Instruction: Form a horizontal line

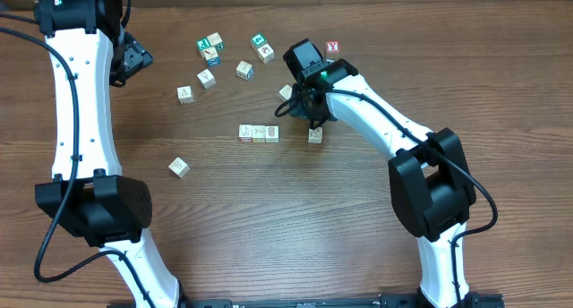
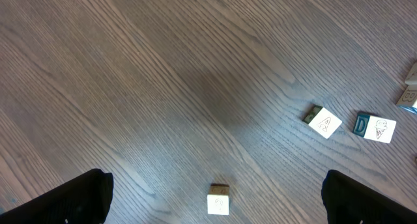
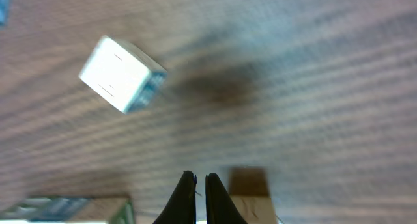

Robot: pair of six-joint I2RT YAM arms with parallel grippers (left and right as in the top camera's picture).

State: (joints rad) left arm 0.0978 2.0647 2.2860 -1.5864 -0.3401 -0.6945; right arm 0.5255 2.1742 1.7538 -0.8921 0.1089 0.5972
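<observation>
The horizontal line [image 1: 258,133] (three cubes [image 1: 272,133]) sits on wooden tabletop [image 1: 295,227]; right gripper [image 3: 201,195] pinched together, left gripper [image 1: 132,61] spread wide, both empty.

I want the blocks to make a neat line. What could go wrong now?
The right gripper is shut beside the lone cube, not around it, so a nudge might spin it crooked. That cube sits apart from the row of three cubes; a hard push could knock the row out of line.
</observation>
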